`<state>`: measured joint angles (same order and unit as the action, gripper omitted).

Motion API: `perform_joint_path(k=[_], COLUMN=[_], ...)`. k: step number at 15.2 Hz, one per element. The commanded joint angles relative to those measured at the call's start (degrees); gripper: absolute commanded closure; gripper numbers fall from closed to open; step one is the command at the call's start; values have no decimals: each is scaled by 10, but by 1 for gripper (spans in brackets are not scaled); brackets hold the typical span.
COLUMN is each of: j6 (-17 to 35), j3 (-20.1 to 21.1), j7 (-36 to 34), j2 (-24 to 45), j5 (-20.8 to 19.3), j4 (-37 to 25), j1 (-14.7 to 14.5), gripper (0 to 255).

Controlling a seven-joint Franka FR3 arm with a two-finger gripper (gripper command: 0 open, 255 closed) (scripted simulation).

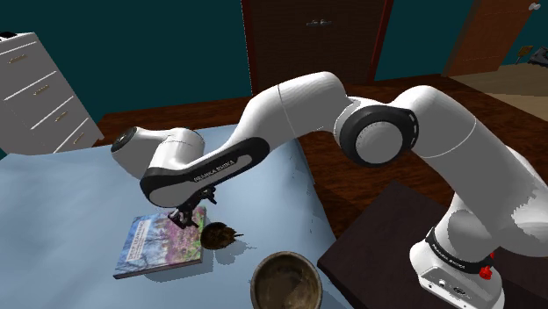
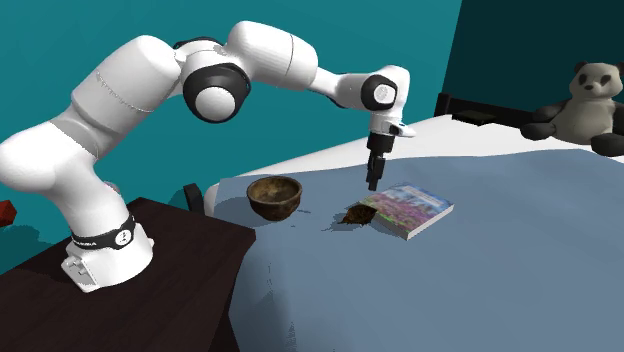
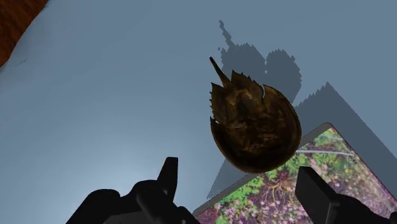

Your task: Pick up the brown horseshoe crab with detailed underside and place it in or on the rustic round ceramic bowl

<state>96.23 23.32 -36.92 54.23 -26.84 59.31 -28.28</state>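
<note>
**Gripper** [image 3: 242,175]: black, two fingers. Jaws stand wide apart with nothing clasped between them. It hangs above the bed cover, pointing down, clear of everything below.

**Horseshoe crab** [image 3: 254,127]: brown, with a domed shell, spiny rear plate and thin tail spine.
- It lies on the cover just ahead of and below the open jaws, in line with the gap between them and nearer one finger than the other.
- Neither finger touches it.
- The tail spine points away from the jaws, and the rounded front edge meets the book's side.
- Which face is uppermost cannot be told.

**Book** [image 3: 286,191]: flat on the cover, with a jacket of pink and green foliage. It sits directly under the jaws, one side against the crab.

**Bowl** [image 2: 274,196]: round, brown and rough-looking, upright with its hollow showing. It stands off to the side of the jaws, towards the stand, near the bed's edge. It is apart from the crab, which lies between it and the book.

**Bed cover** [image 2: 500,280]: pale blue. It carries the crab, book and bowl, and the arm's shadow falls ahead of the jaws.

**Stand** [image 2: 170,290]: a dark box past the crab and bowl from the jaws, with the white arm bolted on top.

**Panda toy** [image 2: 585,100]: sits at the far end of the bed, well away from the jaws.

**Chest of drawers** [image 1: 39,97]: white, beyond the bed, well away from the jaws.
</note>
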Motion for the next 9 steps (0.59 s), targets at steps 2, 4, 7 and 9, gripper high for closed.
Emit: perform_joint_path(k=[2, 4, 7, 9], j6=[89, 124, 143, 155], j3=[21, 29, 26, 25], j7=[-71, -92, -95, -96], j2=[-14, -16, -10, -5], j5=[69, 93, 90, 88], j4=[89, 120, 133, 141], j1=[67, 88, 89, 89], gripper=[0, 0, 0, 0])
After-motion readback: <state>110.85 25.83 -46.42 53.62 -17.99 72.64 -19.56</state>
